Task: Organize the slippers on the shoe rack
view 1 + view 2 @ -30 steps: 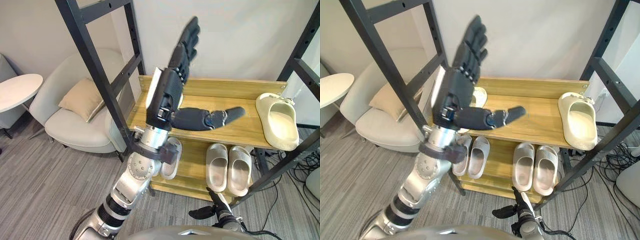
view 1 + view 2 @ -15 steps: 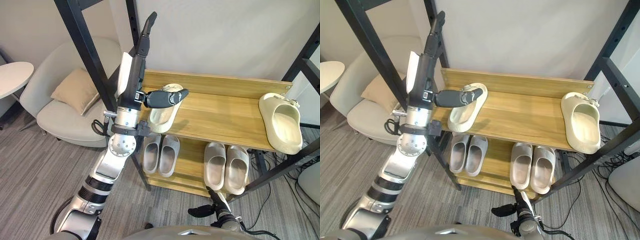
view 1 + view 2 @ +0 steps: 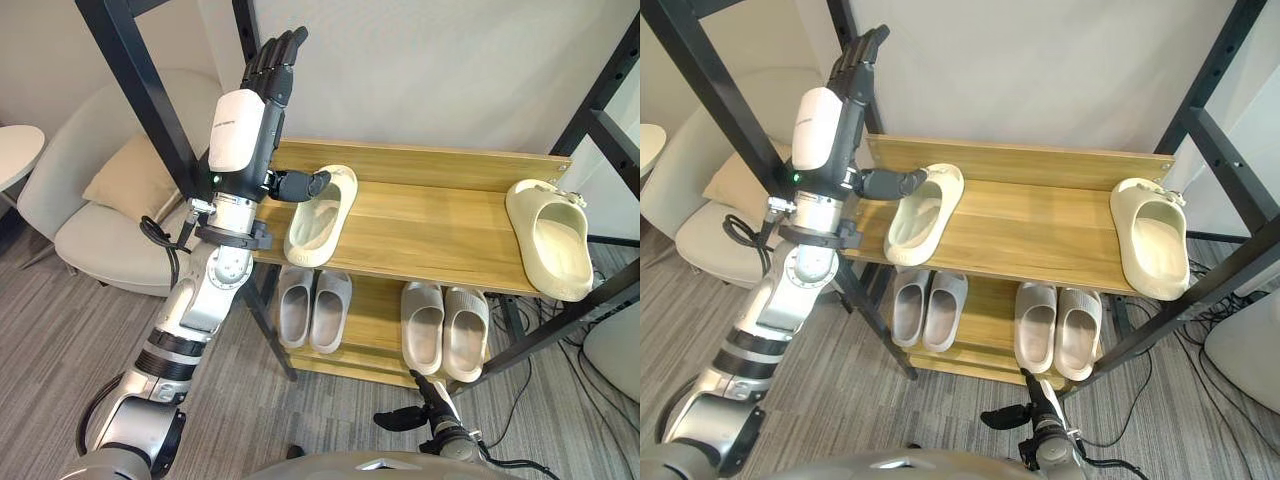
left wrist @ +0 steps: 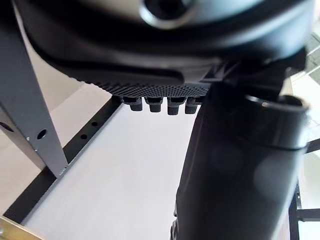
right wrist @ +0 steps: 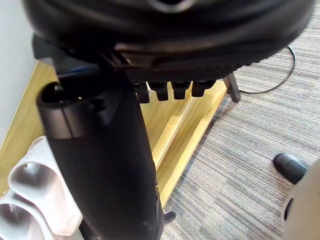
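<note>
1. The left robot hand (image 3: pixel 240 125) is raised beside the left end of the shoe rack (image 3: pixel 420 165). Its fingers (image 3: pixel 275 60) are straight, spread apart and pointing up, and they hold nothing.
2. Its thumb (image 3: pixel 298 185) sticks out sideways towards the near cream slipper (image 3: pixel 322 215), and the tip comes up to that slipper's rim. I cannot tell from here whether the two actually touch.
3. That slipper lies opening up at the left end of the top shelf (image 3: pixel 430 225). It sits at a slant, and its near end reaches the shelf's front edge.
4. The other cream slipper (image 3: pixel 548 240) lies well apart from it at the right end of the same shelf, also opening up. Its near end pokes a little past the front edge.
5. On the lower shelf (image 3: pixel 375 330) sit two grey pairs, the left grey pair (image 3: pixel 313 308) and the right grey pair (image 3: pixel 445 330). Each pair lies side by side.
6. The right robot hand (image 3: pixel 405 418) hangs low in front of the rack near the carpet (image 3: pixel 60 350). Its fingers are relaxed and empty.
7. A black frame post (image 3: pixel 140 90) rises just left of the raised arm.
8. Further left stand a pale armchair (image 3: pixel 100 220) with a beige cushion (image 3: pixel 130 180) and a round white table (image 3: pixel 12 150).
</note>
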### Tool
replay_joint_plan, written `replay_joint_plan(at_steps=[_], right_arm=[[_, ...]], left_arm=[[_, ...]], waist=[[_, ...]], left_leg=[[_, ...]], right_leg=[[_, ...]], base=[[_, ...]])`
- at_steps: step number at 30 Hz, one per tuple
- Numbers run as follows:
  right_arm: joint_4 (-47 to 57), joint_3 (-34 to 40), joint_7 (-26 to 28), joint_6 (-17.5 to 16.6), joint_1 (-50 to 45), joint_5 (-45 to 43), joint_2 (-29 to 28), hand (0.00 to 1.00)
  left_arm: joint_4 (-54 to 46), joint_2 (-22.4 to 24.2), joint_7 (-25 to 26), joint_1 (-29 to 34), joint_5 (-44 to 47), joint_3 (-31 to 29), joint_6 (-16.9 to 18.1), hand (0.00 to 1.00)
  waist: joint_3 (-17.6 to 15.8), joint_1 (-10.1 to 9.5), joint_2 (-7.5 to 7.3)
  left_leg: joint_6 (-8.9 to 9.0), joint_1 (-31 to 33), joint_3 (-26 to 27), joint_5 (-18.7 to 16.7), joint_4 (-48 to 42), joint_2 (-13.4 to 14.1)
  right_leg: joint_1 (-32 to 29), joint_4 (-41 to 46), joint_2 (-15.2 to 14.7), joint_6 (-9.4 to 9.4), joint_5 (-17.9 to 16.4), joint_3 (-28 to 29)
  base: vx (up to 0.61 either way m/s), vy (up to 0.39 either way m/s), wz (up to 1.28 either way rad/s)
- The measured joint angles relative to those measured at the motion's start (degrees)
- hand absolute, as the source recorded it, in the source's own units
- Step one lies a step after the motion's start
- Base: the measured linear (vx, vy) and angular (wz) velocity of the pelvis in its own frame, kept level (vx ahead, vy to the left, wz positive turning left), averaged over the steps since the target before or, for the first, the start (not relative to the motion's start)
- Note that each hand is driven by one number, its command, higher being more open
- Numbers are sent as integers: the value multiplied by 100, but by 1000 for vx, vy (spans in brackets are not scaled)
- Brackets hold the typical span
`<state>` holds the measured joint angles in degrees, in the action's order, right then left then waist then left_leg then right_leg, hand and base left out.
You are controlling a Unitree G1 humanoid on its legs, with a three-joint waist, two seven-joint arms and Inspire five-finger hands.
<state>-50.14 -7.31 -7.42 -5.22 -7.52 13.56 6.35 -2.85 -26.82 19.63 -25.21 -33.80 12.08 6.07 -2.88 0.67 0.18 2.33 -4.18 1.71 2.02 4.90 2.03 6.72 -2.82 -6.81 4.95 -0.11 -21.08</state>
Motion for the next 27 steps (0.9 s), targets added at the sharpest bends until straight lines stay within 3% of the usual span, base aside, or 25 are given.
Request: replay_joint_plan(at_steps=[13, 23, 24, 27], right_arm=[[109, 2, 56, -4, -10, 0, -46, 100], [118, 14, 55, -6, 7, -2, -47, 100], [118, 15, 55, -6, 8, -2, -46, 100], [118, 14, 54, -6, 13, -2, -46, 100]], left_arm=[[824, -290, -149, -301, -432, 140, -42, 100], [1219, -328, -258, -302, -431, 330, -58, 100], [1218, -328, -258, -302, -431, 329, -57, 0], [1218, -328, -258, -302, -431, 329, -55, 0]], waist=[[8, 155, -20], [-50, 167, -15], [-51, 168, -14], [-56, 172, -7]], left_leg=[[10, -3, 149, -25, -1, 11], [11, 13, 245, -26, 0, 7], [11, 25, 245, -26, 0, 7], [12, 42, 247, -26, 1, 6]], right_leg=[[-59, -66, 22, -43, 71, 147], [-76, -200, 32, -42, 189, 233], [-90, -200, 32, -42, 189, 233], [-108, -200, 33, -41, 189, 234]], base=[[-11, 6, -7], [-26, 11, -6], [0, 0, 0], [0, 0, 0]])
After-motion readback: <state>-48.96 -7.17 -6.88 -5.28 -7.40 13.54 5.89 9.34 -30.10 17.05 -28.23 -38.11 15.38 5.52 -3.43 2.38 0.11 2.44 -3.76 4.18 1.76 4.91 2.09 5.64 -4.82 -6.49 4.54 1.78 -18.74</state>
